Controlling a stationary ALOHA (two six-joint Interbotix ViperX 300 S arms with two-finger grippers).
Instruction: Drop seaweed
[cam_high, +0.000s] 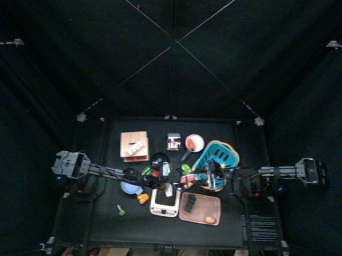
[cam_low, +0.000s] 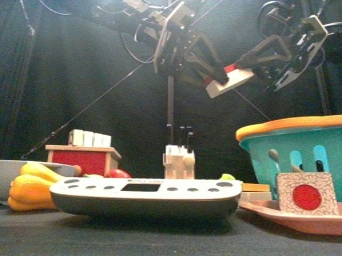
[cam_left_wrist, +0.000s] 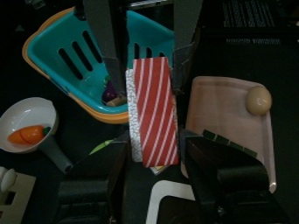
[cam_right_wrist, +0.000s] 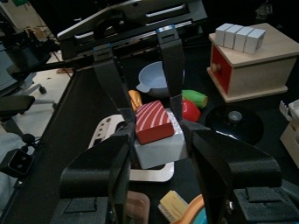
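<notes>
Starting at the table's front edge, you have a flat black-and-white gadget (cam_low: 140, 196) lying nearest, with a yellow toy (cam_low: 32, 186) just to its left. To its right sits a pink tray (cam_low: 318, 218) carrying a small white card with a red dot (cam_low: 306, 195).

Behind the tray stands the teal basket (cam_low: 297, 150) with its orange rim. Farther back on the left you can see a red wooden box (cam_low: 83, 158) with white blocks on top. A small white piece (cam_low: 178, 160) stands near the middle.

Above all of this, your toy salmon sushi (cam_low: 234, 82), striped red and white, is up in the air between the two arms. It touches nothing on the table. From the left wrist camera it hangs over the gap between the basket and the tray. A pale round item (cam_left_wrist: 257, 99) rests at the tray's far end, and a white bowl (cam_left_wrist: 26, 118) holding something orange sits beside the basket.

Your left claw (cam_left_wrist: 155, 150) is clamped on one end of the sushi, a finger pressed against each long edge. Your right claw (cam_right_wrist: 140, 79) is closed on the other end, with a finger against each side.
</notes>
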